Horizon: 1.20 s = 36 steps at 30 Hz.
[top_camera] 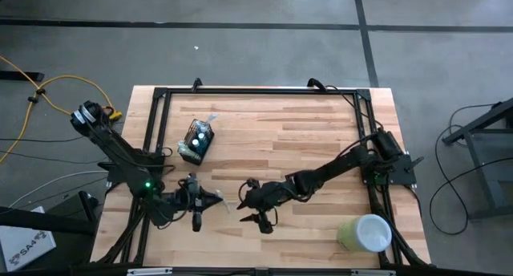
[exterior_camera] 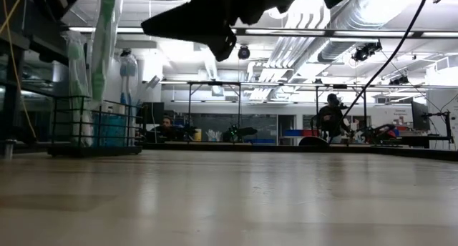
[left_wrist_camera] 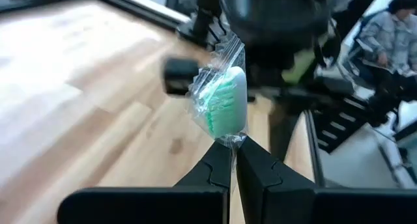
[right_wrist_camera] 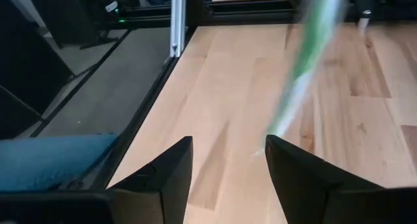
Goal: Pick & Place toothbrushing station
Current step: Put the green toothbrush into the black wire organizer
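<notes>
The left claw [left_wrist_camera: 232, 160] is pinching a green, plastic-wrapped toothbrush [left_wrist_camera: 225, 103]. The right claw [right_wrist_camera: 228, 160] is gaping open just beside it, the toothbrush passing ahead of its fingers.

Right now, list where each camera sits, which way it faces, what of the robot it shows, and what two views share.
High view: overhead, straight down on the table; both arms, mesh holder cup, pale green cup.
Low view: table height, level into the room; holder cup at left, arm parts overhead.
Left wrist view: behind the left claw, shut on a wrapped green toothbrush.
Right wrist view: behind the open right claw, toothbrush ahead.
Shared: both wrist views see the toothbrush.
</notes>
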{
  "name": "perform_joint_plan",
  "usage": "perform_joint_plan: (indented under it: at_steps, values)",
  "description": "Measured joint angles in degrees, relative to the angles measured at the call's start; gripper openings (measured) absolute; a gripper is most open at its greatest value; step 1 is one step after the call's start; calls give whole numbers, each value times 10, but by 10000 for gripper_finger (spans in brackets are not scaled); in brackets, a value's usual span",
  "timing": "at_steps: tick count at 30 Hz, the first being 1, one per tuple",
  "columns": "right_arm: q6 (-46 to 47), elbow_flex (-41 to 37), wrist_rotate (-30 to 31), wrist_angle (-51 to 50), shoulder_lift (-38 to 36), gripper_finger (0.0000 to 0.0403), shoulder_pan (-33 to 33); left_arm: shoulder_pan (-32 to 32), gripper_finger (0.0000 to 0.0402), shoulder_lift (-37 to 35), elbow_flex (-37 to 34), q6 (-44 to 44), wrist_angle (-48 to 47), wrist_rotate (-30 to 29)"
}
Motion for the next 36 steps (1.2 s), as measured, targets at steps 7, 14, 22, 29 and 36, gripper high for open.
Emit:
perform_joint_plan:
  at_steps: [7, 14, 22, 29, 36]
  values:
    - [11, 0, 15, -21, 0, 184, 18, -25, 1, -68, 0, 13, -74, -89]
    - [15, 1, 19, -15, 0, 184, 28, -52, 1, -132, 0, 14, -139, -187]
    - [15, 1, 19, -17, 0, 184, 28, -59, 1, -147, 0, 63, -153, -248]
    - [26, 1, 19, -17, 0, 184, 28, -59, 1, -147, 0, 71, -173, -310]
    - [28, 1, 19, -18, 0, 184, 28, -49, 2, -151, 0, 94, -182, -358]
